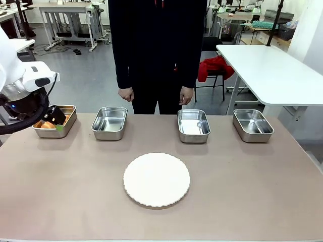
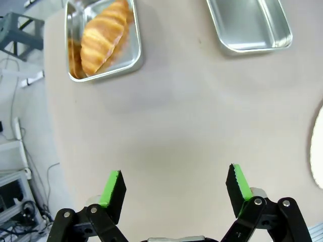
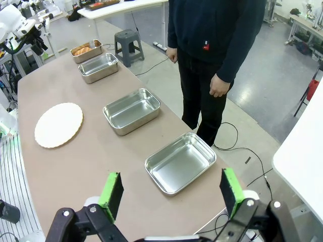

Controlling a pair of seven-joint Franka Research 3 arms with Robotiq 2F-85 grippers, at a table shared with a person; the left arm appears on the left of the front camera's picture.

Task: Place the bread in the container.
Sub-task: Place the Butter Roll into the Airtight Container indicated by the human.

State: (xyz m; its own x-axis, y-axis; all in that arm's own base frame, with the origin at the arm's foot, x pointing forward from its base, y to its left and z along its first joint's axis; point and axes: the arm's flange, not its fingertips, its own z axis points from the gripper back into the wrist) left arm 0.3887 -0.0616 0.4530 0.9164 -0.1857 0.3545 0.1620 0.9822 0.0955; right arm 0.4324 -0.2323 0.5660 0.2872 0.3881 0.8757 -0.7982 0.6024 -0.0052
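now one bread (image 2: 103,34) lies inside the leftmost container (image 2: 132,64), first of four steel trays, with one white plate (image 1: 156,179) nearer the robot. left gripper (image 2: 175,189), jaws spread and empty, hangs apart from the bread. right gripper (image 3: 171,194) is likewise spread, empty.

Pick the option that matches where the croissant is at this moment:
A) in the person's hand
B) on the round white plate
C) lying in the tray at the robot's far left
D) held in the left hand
C: the croissant lies inside the far-left tray, while the left hand is open with nothing between its pads and the plate is bare.
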